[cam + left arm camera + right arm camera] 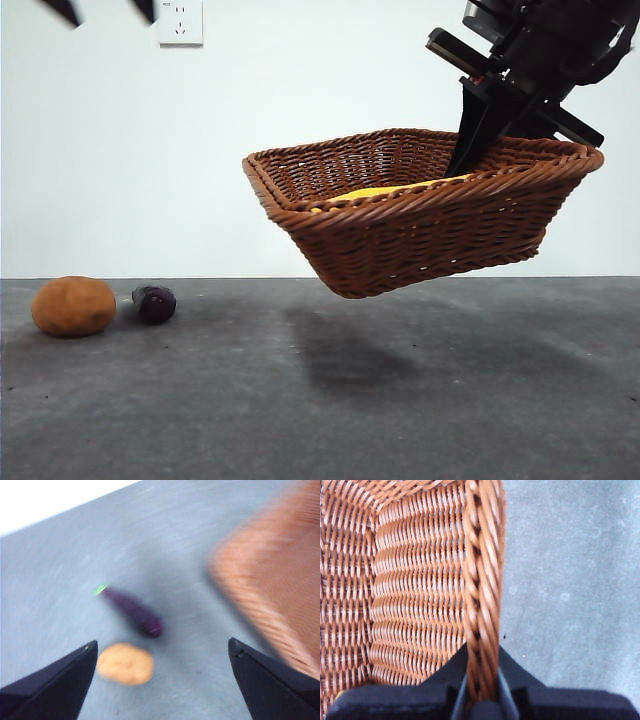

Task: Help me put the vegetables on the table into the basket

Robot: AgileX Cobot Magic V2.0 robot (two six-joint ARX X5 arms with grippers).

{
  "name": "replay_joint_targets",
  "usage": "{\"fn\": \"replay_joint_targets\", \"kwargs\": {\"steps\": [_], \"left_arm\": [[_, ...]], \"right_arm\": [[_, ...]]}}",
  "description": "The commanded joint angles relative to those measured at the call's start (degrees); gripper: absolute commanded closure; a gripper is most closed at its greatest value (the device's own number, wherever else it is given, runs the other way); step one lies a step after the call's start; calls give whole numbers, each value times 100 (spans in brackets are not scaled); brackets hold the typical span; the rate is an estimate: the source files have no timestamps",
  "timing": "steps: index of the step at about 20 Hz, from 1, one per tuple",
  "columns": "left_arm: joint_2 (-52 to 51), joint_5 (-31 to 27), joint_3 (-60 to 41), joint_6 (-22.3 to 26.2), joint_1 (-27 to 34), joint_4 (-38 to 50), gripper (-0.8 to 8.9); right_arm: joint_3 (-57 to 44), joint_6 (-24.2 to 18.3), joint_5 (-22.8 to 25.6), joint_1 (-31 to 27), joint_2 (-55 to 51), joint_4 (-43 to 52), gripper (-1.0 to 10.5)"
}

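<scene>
The brown wicker basket (420, 215) hangs tilted above the table (320, 390), lifted by my right gripper (470, 150), which is shut on its right rim (482, 580). A yellow cob (395, 190) lies inside the basket. At the left of the table sit the orange-brown potato (73, 305) and the small purple eggplant (154, 303), side by side. My left gripper (162, 652) is open, high above the potato (125, 663) and the eggplant (135, 614), with the basket (270, 585) off to one side. The left wrist view is blurred.
A white wall with a power socket (180, 22) stands behind the table. The basket casts a shadow (345, 355) on the grey surface beneath it. Two black tips (100, 10) show at the top left corner.
</scene>
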Motion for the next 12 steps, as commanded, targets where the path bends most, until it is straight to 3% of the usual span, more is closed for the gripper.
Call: {"fn": "replay_joint_targets", "kwargs": {"steps": [1, 3, 7, 12], "left_arm": [[361, 302, -7, -651, 654, -31, 372], [817, 599, -7, -1073, 1147, 37, 372], [1851, 1084, -7, -1893, 1567, 90, 371], [2859, 1102, -7, -2277, 1624, 247, 371]], "right_arm": [[-17, -142, -66, 0, -15, 79, 958], [-17, -249, -118, 0, -15, 61, 958], [-17, -402, -317, 0, -15, 48, 958], [-17, -627, -315, 0, -15, -70, 958]]}}
